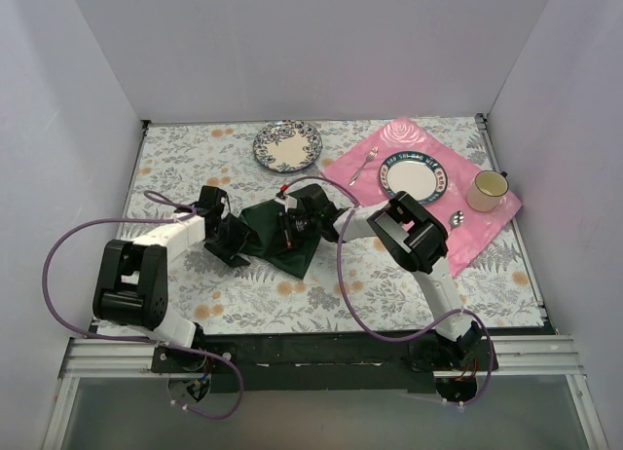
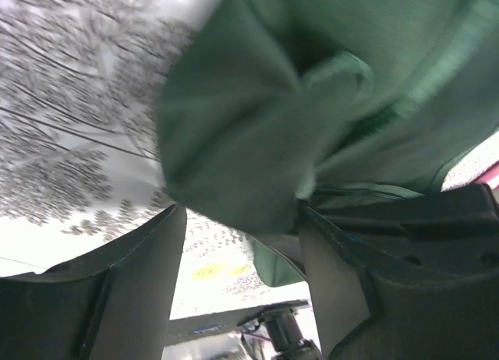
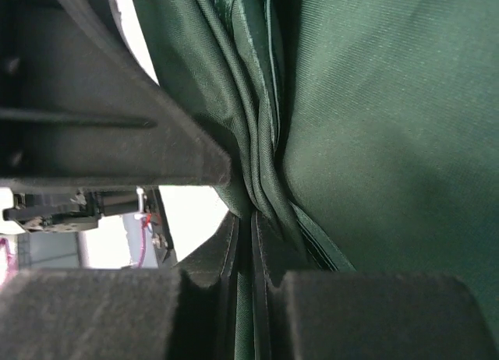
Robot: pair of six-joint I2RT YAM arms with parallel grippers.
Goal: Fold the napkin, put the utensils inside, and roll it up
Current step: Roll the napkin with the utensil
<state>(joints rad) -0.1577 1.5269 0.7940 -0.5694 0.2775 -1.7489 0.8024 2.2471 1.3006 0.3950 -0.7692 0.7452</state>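
Napkin [image 1: 277, 238] is lying bunched on the desk [image 1: 389, 284]. Right tool [image 3: 248, 212] is clenching its stacked layers; left tool [image 2: 242, 227] is gaping, released, around a loose fold. Left tool is probably needing a clean edge grip, drawing layers flat.

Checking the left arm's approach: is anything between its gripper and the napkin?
Nothing visible. The napkin bulges between the open fingers of the left gripper, while the right gripper pinches its folded layers.

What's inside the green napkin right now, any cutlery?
Only stacked cloth layers of the napkin show, pinched in the right gripper. No cutlery visible; the folds cover the inside, so can't tell.
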